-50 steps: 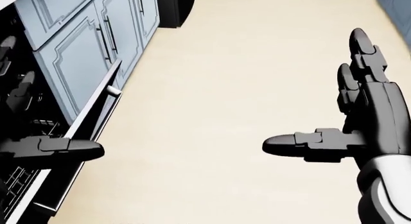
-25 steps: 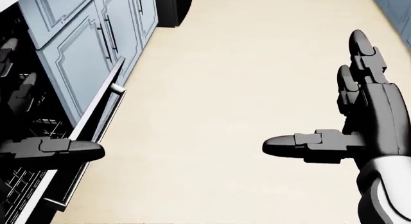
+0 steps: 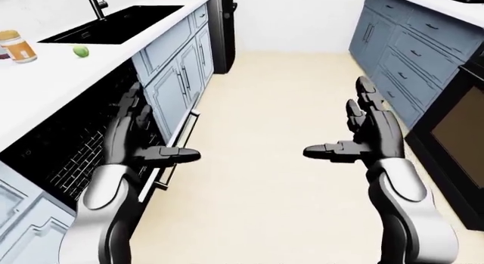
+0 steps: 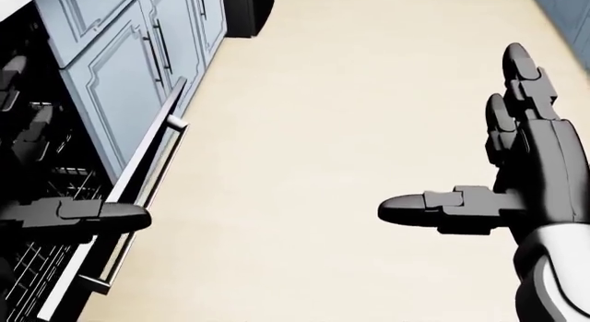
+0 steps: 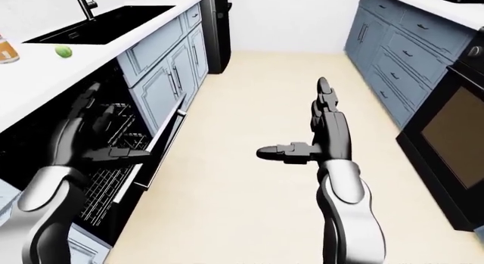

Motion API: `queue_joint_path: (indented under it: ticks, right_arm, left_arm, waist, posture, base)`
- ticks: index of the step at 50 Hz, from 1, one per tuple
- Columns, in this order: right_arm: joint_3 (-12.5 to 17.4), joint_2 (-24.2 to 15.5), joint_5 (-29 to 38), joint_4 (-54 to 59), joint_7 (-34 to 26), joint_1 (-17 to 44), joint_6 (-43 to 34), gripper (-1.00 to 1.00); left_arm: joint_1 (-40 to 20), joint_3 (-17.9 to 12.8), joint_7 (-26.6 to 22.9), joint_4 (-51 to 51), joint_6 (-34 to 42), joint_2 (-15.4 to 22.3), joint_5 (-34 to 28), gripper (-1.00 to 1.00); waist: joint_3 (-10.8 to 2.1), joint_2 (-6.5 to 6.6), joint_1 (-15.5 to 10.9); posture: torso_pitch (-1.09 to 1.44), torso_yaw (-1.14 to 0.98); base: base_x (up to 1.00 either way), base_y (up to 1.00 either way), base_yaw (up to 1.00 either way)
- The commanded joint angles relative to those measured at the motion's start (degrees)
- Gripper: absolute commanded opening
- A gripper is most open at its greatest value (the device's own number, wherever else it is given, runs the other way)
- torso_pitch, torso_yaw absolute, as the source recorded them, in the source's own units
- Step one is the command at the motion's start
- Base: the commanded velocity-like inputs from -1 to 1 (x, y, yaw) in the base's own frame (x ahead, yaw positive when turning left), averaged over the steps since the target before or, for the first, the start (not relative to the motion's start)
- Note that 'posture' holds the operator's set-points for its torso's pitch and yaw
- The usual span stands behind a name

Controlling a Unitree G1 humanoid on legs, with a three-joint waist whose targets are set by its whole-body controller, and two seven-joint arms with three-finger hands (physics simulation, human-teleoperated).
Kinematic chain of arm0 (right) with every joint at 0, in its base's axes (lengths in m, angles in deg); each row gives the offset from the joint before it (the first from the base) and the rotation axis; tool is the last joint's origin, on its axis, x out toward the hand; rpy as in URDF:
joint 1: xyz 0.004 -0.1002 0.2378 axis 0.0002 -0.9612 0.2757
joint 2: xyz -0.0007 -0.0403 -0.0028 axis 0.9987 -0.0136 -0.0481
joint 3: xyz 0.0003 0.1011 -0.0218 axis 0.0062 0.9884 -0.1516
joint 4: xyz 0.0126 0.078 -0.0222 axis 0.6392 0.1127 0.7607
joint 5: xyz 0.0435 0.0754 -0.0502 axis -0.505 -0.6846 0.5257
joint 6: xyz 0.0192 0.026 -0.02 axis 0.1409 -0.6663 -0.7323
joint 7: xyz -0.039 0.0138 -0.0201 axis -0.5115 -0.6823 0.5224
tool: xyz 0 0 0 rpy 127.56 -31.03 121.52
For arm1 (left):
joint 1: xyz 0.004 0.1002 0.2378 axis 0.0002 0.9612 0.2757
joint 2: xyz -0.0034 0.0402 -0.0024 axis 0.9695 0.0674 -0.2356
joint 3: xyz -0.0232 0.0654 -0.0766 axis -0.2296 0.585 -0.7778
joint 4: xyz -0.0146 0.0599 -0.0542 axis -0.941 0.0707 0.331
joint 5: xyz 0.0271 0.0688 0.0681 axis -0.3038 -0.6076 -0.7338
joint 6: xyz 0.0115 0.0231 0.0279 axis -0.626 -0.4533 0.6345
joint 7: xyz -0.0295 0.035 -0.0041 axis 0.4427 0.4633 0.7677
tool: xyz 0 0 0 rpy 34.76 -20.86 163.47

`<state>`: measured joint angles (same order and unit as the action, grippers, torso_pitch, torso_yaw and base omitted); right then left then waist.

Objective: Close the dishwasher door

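My left hand (image 3: 136,142) has its fingers spread and straight, the thumb pointing to the right in the left-eye view; it grasps nothing. It hangs over the open dishwasher, with the thumb tip just beside the upper edge of the dishwasher door (image 5: 155,156). I cannot tell if the thumb touches the door. My right hand (image 3: 370,133) is also released, fingers straight and pointing up in the view, thumb pointing left, over the bare floor and well apart from the door.

The dishwasher door stands partly open, tilted outward from the cabinet row on the left side. Its bar handle (image 4: 166,159) runs along the outer face. Inside the dishwasher I see a wire rack (image 5: 113,179); I cannot tell any dishes in it.

Above the dishwasher is a white countertop (image 3: 53,77) with a black sink (image 3: 113,23) and a faucet (image 3: 95,4). The sink basin looks dark and I cannot see its contents. On the countertop lie a small green round fruit (image 3: 81,50) and a jar (image 3: 16,46) with an orange label.

The blue cabinets (image 3: 181,77) continue beyond the dishwasher. The floor (image 3: 280,179) is pale beige. On the right side are more blue drawers (image 3: 401,60) and a black oven (image 3: 458,133).
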<state>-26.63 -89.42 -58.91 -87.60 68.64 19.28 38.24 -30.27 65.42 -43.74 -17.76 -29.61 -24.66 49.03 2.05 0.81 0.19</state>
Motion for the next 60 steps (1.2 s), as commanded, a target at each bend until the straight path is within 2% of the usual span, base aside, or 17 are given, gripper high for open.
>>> queue_joint_path:
  ticks: [1,4,5,7,12,17,18,20,26,29,38,42,44,48,54,56,60]
  right_arm:
    - [-0.18,-0.13,-0.26,-1.46,-0.23,1.17,2.17,1.0]
    - [-0.31,-0.17,-0.18,-1.77,-0.14,1.32,1.71,1.0]
    - [-0.26,-0.15,-0.2,-1.57,-0.19,1.25,1.97,1.0]
    - [-0.24,-0.13,-0.2,-1.54,-0.17,1.24,2.03,1.0]
    - [-0.3,-0.1,-0.2,-1.58,-0.14,1.29,1.9,1.0]
    - [-0.31,-0.12,-0.16,-1.38,-0.19,1.23,2.12,1.0]
    - [-0.28,-0.12,-0.16,-1.3,-0.2,1.18,2.24,1.0]
    - [-0.32,-0.1,-0.15,-1.51,-0.16,1.23,1.99,1.0]
    - [-0.27,-0.13,-0.13,-1.6,-0.21,1.21,1.94,1.0]
    - [-0.23,-0.14,-0.13,-1.45,-0.25,1.19,2.11,1.0]
    - [-0.29,-0.12,-0.09,-1.39,-0.22,1.14,2.17,1.0]
    - [-0.54,-0.27,0.31,-1.35,-0.23,1.2,1.98,1.0]
    - [-0.57,-0.22,0.84,-0.4,-0.17,1.08,3.0,1.0]
    - [0.08,0.14,0.12,-0.95,0.09,1.31,2.46,1.0]
    - [-0.01,-0.03,-0.33,-1.35,0.3,1.26,1.83,1.0]
    - [0.15,-0.06,-0.41,-1.07,0.41,1.28,2.21,1.0]
    - [-0.13,-0.2,-0.08,-0.94,0.59,1.31,2.31,1.0]
  left_arm:
    - [-1.1,-0.7,0.23,-1.62,-1.87,0.65,-0.24,1.0]
    - [-1.15,-0.7,0.23,-1.62,-1.79,0.67,-0.23,1.0]
    - [-1.13,-0.73,0.21,-1.51,-1.92,0.67,-0.23,1.0]
    - [-1.1,-0.71,0.21,-1.54,-1.9,0.67,-0.24,1.0]
    - [-1.16,-0.78,0.18,-1.62,-1.82,0.7,-0.16,1.0]
    - [-1.18,-0.82,0.19,-1.56,-1.8,0.73,-0.12,1.0]
    - [-1.17,-0.81,0.22,-1.65,-1.72,0.72,-0.11,1.0]
    - [-1.11,-0.76,0.2,-1.56,-1.88,0.71,-0.15,1.0]
    - [-1.08,-0.75,0.22,-1.64,-1.84,0.69,-0.19,1.0]
    - [-1.06,-0.66,0.23,-1.68,-1.83,0.68,-0.24,1.0]
    - [-1.04,-0.62,0.19,-1.5,-2.03,0.61,-0.35,1.0]
    - [-1.06,-0.61,0.17,-1.55,-2.0,0.62,-0.37,1.0]
    - [-1.13,-0.65,0.2,-1.67,-1.83,0.65,-0.37,1.0]
    - [-1.08,-0.57,0.19,-1.57,-1.98,0.59,-0.45,1.0]
    - [-1.09,-0.7,0.18,-1.88,-1.66,0.62,-0.34,1.0]
    - [-1.13,-0.65,0.2,-1.85,-1.64,0.6,-0.35,1.0]
    - [-1.03,-0.69,0.12,-1.62,-1.95,0.6,-0.33,1.0]
  waist:
    - [-0.74,0.01,-0.14]
    - [-1.93,5.07,0.06]
    - [-1.49,2.56,-0.41]
    - [-1.21,3.02,-0.28]
    - [-1.12,0.26,-0.22]
    - [-1.47,-5.01,-0.17]
    - [-1.2,-2.8,0.29]
    - [-1.49,-3.52,-0.03]
    - [-0.79,-0.3,-0.18]
    - [-1.71,4.56,0.06]
    - [-1.13,0.01,-0.15]
    - [-1.8,-4.81,-0.22]
    - [-0.52,-2.93,-0.42]
    - [-1.98,-1.0,-0.03]
    - [0.21,3.82,0.27]
    - [0.64,2.47,-1.09]
    - [-1.57,-1.02,-0.32]
  posture:
    - [0.0,0.0]
    - [0.0,0.0]
    - [0.0,0.0]
    - [0.0,0.0]
    - [0.0,0.0]
    - [0.0,0.0]
    - [0.0,0.0]
    - [0.0,0.0]
    - [0.0,0.0]
    - [0.0,0.0]
    - [0.0,0.0]
    - [0.0,0.0]
    - [0.0,0.0]
    - [0.0,0.0]
    - [0.0,0.0]
    - [0.0,0.0]
    - [0.0,0.0]
  base:
    - [0.0,0.09,0.0]
    - [0.0,0.09,0.0]
    - [0.0,0.09,0.0]
    - [0.0,0.09,0.0]
    - [0.0,0.09,0.0]
    - [0.0,0.09,0.0]
    - [0.0,0.09,0.0]
    - [0.0,0.09,0.0]
    - [0.0,0.09,0.0]
    - [0.0,0.09,0.0]
    - [0.0,0.09,0.0]
    - [0.0,0.09,0.0]
    - [0.0,0.0,0.02]
    - [0.0,0.0,-0.04]
    - [0.0,0.0,-0.97]
    - [0.0,0.0,-0.36]
    - [0.0,0.0,0.0]
